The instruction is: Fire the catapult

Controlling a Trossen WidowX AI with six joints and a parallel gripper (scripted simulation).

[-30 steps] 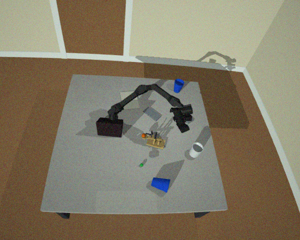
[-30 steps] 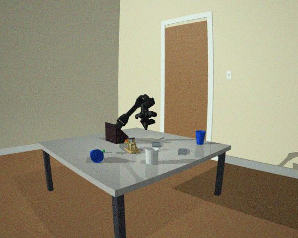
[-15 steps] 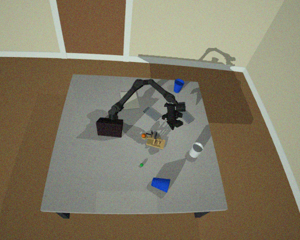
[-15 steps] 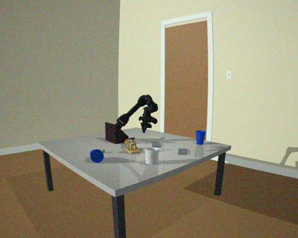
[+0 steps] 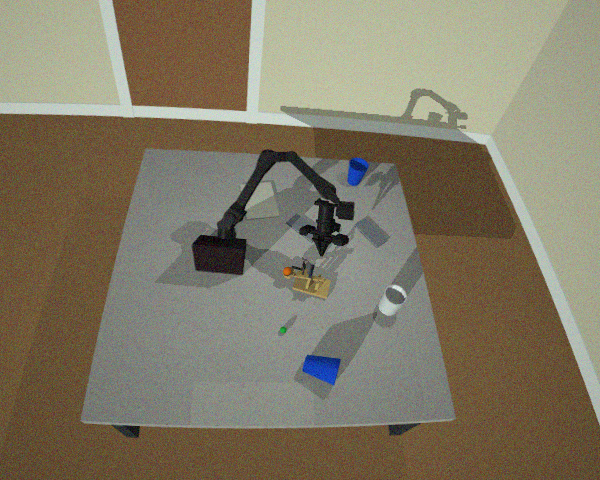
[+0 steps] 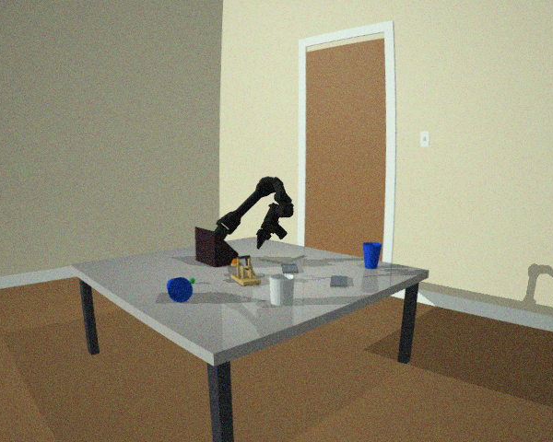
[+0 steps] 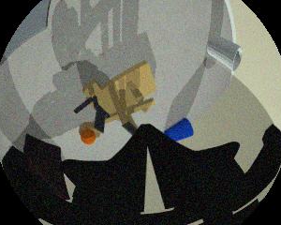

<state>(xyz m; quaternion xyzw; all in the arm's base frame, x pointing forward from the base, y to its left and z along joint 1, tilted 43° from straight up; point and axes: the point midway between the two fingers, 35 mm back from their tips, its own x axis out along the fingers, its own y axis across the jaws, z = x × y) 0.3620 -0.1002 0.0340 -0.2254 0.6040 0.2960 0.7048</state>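
The wooden catapult (image 5: 318, 292) (image 6: 249, 281) (image 7: 145, 80) stands upright near the middle of the table. The orange ball (image 5: 287, 271) (image 6: 233, 261) (image 7: 88, 137) rests at the end of its throwing arm, on the side away from the mug. The white mug (image 5: 388, 305) (image 6: 277, 291) (image 7: 223, 53) stands upright near the table edge, beyond the catapult's other end. My gripper (image 5: 321, 254) (image 6: 258, 247) is shut and empty, pointing down, raised above the table near the catapult and touching nothing. The wrist view shows its fingertips together just beside the catapult's image.
A blue cup (image 5: 321, 367) (image 6: 179, 290) (image 7: 180, 129) lies on its side. Another blue cup (image 5: 355, 173) (image 6: 371, 255) stands at the far corner. A small green ball (image 5: 282, 330) (image 6: 192, 280) lies between the catapult and the lying cup. Flat grey pads (image 5: 372, 231) (image 6: 338, 281) lie nearby.
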